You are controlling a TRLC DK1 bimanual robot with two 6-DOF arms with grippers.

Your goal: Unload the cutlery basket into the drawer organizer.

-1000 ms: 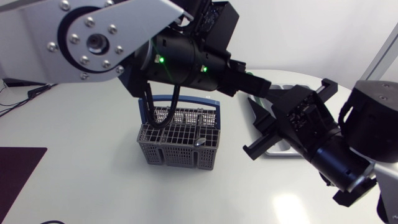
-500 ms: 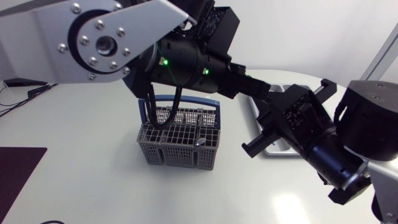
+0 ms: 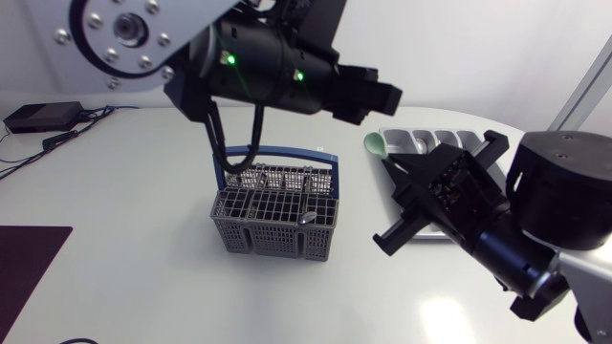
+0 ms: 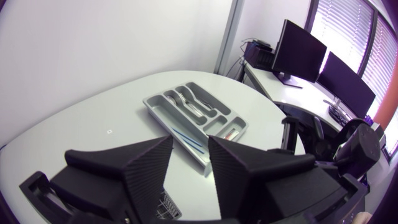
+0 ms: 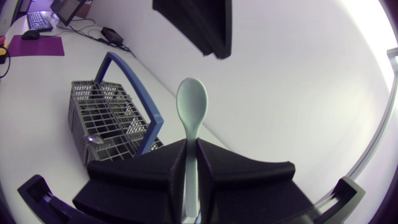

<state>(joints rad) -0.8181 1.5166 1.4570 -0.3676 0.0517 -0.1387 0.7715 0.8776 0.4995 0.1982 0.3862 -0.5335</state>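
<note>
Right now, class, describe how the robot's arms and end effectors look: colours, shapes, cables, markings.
Left arm: silver-grey link, bolted round joint, black wrist with green lights and looping black cables. Right arm: bulky black cylinders. The left end effector and right end effector are matte black, each with two broad wedge fingers.

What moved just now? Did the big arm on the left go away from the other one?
Yes. The left gripper drew back and up, away from the right gripper, and it is open now. That uncovers a pale green spoon, clamped in the right gripper, which hardly moved. The basket and the organizer stayed put.
</note>
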